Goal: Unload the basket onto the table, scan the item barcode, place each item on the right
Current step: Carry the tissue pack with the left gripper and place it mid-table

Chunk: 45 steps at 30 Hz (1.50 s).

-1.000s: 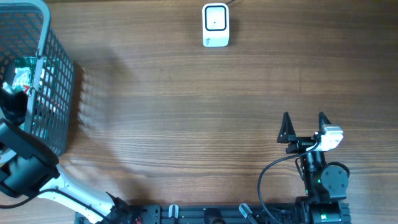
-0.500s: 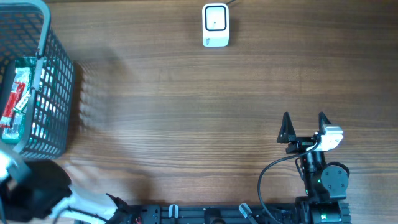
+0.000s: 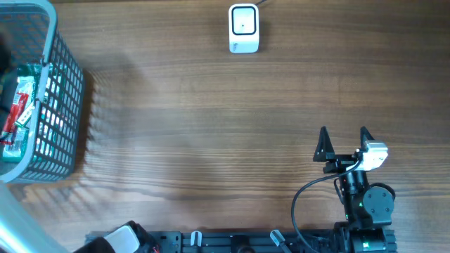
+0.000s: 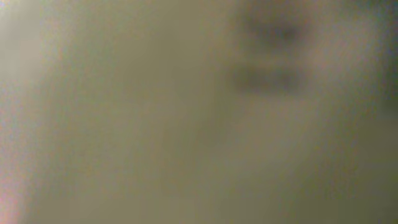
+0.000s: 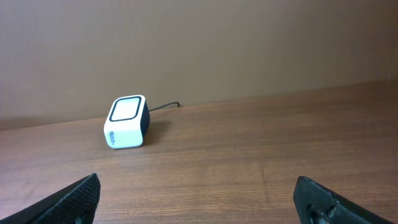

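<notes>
1. A small white box-shaped barcode scanner with a dark-framed window stands on the brown wooden table, at its far edge. A thin dark cable goes out from behind the scanner.
2. Far to the left of the scanner stands a grey plastic mesh basket, partly cut by the edge of the overhead picture.
3. I cannot tell if the item of the task is held in the left pincer, lifted out of this basket, or how far it is from the scanner. No barcode can be read on it.
4. The right pincer is on the near side of the table, to the right of the scanner and well apart from it. Its two black fingers stand wide apart and nothing is between them.
5. In the right wrist view the scanner shows ahead and to the left, and the right pincer points toward the far side where it stands.
6. Of the left arm only a blurred pale part shows, at the near left corner, far from the scanner.
7. The left wrist view is fully blurred. The left pincer does not show in any view, so I cannot tell if it is open or closed.
</notes>
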Each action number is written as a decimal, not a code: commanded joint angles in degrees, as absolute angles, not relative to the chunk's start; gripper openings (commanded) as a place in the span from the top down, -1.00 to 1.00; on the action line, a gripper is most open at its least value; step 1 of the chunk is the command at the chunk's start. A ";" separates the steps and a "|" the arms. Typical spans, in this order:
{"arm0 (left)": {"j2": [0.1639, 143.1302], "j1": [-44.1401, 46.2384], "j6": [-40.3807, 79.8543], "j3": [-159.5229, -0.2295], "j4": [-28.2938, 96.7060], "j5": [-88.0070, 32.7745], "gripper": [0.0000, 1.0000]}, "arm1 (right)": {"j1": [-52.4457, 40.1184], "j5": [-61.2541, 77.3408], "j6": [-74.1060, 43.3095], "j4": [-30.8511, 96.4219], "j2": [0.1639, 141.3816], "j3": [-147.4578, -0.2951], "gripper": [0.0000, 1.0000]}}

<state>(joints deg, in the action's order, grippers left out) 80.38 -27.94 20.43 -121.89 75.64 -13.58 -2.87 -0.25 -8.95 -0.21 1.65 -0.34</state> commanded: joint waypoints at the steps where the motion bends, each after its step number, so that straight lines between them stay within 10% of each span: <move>1: 81.38 -16.53 21.71 -122.02 80.31 -15.09 0.15 | -2.55 -0.84 -8.58 -0.45 1.67 -0.30 -1.00; 20: 97.36 40.60 42.63 -83.61 53.34 3.16 0.24 | -2.55 -0.84 -8.56 -0.45 1.67 -0.30 -0.99; 36: 112.77 53.15 43.99 -83.35 44.31 5.32 0.14 | -2.55 -0.84 -8.56 -0.45 1.67 -0.30 -1.00; 45: 113.16 55.40 43.99 -83.35 43.81 5.26 -0.53 | -2.55 -0.86 -8.56 -0.45 1.67 -0.30 -0.99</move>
